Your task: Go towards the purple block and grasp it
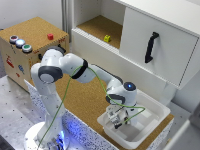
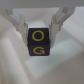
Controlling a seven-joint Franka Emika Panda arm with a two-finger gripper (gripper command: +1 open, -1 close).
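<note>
While your gripper (image 1: 118, 119) hangs low inside the white tray (image 1: 156, 111), the approach looks done and the grasp looks made.

From the wrist view you see the purple block (image 2: 39, 43), a dark cube with yellow letters on its faces, sitting squarely between the two fingers (image 2: 20, 23), one finger at each of its upper side edges. The jaws stand narrowed to about the cube's width, and the pads are pressing it. You cannot tell from these pictures whether the cube is touching the tray floor or clear of it, but it is centred in the gap, not skewed to either finger. The yellow block (image 1: 107, 38) on the shelf lies well apart.
</note>
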